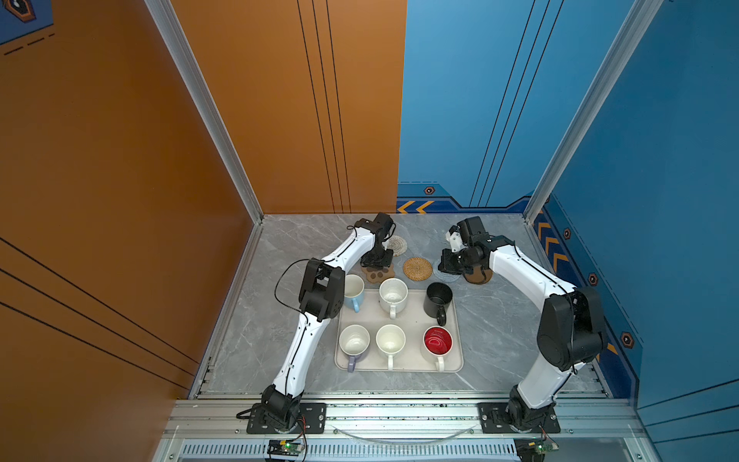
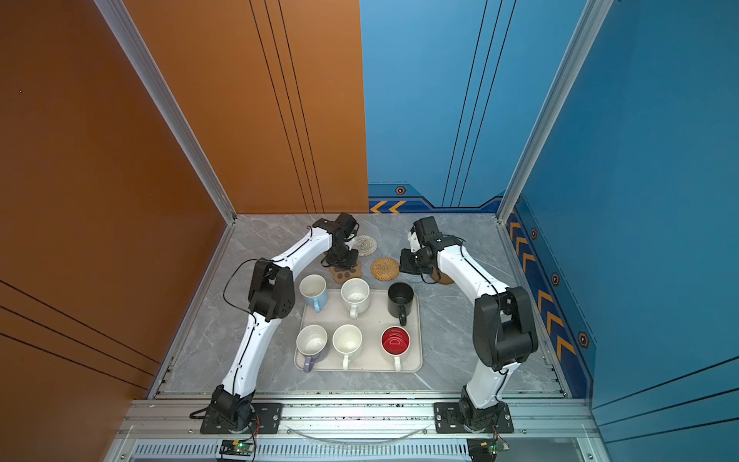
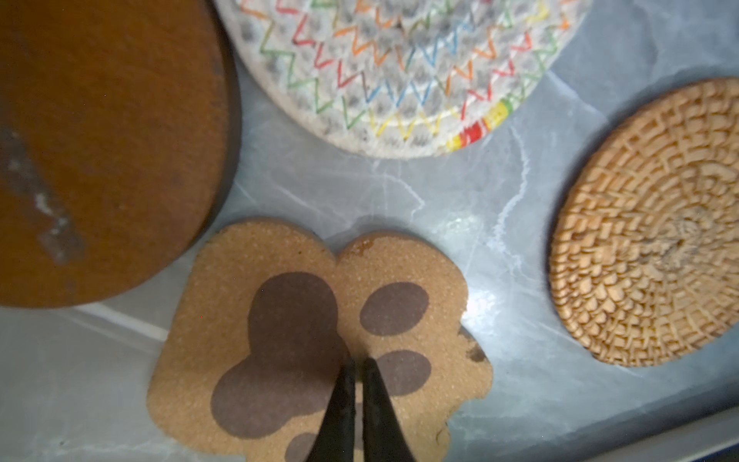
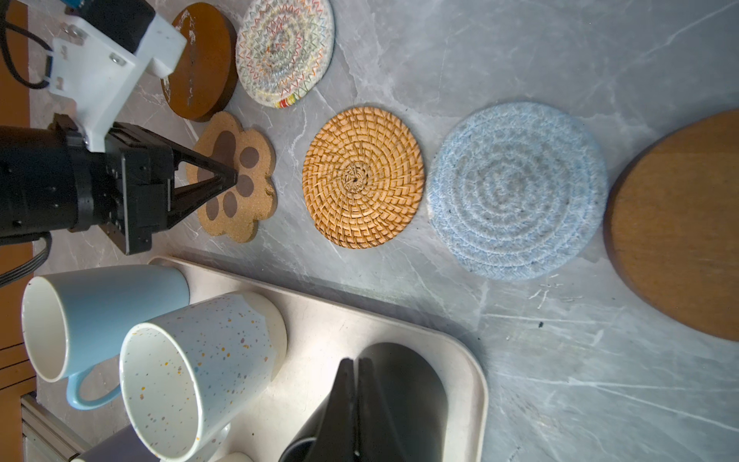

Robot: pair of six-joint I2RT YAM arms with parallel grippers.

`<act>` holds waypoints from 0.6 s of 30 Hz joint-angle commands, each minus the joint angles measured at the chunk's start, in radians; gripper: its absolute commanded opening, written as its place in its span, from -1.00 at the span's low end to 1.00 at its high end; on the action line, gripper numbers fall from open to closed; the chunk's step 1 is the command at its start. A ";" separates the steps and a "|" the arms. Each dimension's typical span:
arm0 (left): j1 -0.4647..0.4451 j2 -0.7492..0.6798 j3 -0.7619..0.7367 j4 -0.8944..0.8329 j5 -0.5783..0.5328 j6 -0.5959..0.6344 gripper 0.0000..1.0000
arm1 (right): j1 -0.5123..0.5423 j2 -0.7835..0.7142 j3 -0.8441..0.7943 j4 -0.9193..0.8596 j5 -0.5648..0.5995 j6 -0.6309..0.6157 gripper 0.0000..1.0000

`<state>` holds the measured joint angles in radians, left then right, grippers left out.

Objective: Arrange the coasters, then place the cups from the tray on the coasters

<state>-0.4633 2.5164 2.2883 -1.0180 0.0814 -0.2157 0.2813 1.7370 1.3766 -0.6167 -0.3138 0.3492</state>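
Six cups stand on the cream tray [image 1: 414, 323]: light blue [image 1: 354, 294], speckled white [image 1: 393, 297], black [image 1: 439, 299], lilac [image 1: 354, 342], white [image 1: 390, 341] and red-inside [image 1: 438, 342]. Behind the tray lie the coasters: white woven [image 1: 397, 245], paw-shaped [image 3: 304, 320], rattan [image 1: 417, 269], grey-blue [image 4: 516, 190] and a brown disc [image 4: 680, 224]. A second brown disc [image 4: 200, 60] lies beside the white woven one. My left gripper [image 3: 358, 362] is shut, its tips resting on the paw coaster. My right gripper [image 4: 355, 362] hangs shut and empty over the grey-blue coaster's side, behind the black cup.
The grey marble table [image 1: 280, 332] is walled in by an orange panel on the left and blue panels at the back and right. My right arm [image 1: 520, 272] covers part of the near brown disc in both top views.
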 commanded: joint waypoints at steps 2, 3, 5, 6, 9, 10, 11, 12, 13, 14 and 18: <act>-0.018 0.056 0.023 -0.011 0.034 -0.023 -0.82 | -0.007 -0.033 -0.010 -0.005 -0.005 0.010 -1.00; -0.018 0.057 0.026 -0.011 0.034 -0.024 -0.82 | -0.006 -0.033 -0.013 -0.006 -0.007 0.009 -1.00; -0.018 0.057 0.030 -0.011 0.035 -0.025 -0.82 | -0.007 -0.031 -0.014 -0.005 -0.007 0.010 -1.00; -0.018 0.057 0.031 -0.011 0.035 -0.027 -0.82 | -0.007 -0.031 -0.014 -0.005 -0.007 0.010 -1.00; -0.020 0.059 0.036 -0.011 0.043 -0.032 -0.81 | -0.008 -0.030 -0.016 -0.004 -0.007 0.010 -1.00; -0.022 0.059 0.037 -0.011 0.046 -0.032 -0.81 | -0.008 -0.029 -0.014 -0.004 -0.008 0.010 -1.00; -0.024 0.060 0.037 -0.011 0.047 -0.034 -0.82 | -0.007 -0.027 -0.015 -0.004 -0.008 0.010 -1.00; -0.026 0.061 0.038 -0.011 0.048 -0.034 -0.82 | -0.008 -0.028 -0.015 -0.005 -0.008 0.010 -1.00; -0.030 0.063 0.041 -0.011 0.048 -0.036 -0.82 | -0.008 -0.026 -0.015 -0.005 -0.007 0.010 -1.00; -0.032 0.065 0.045 -0.011 0.047 -0.038 -0.81 | -0.008 -0.025 -0.014 -0.005 -0.007 0.010 -1.00; -0.039 0.073 0.051 -0.011 0.054 -0.042 -0.82 | -0.008 -0.028 -0.018 -0.005 -0.007 0.009 -1.00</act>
<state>-0.4732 2.5359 2.3245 -1.0290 0.0849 -0.2405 0.2802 1.7363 1.3750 -0.6167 -0.3141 0.3492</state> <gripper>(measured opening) 0.093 0.047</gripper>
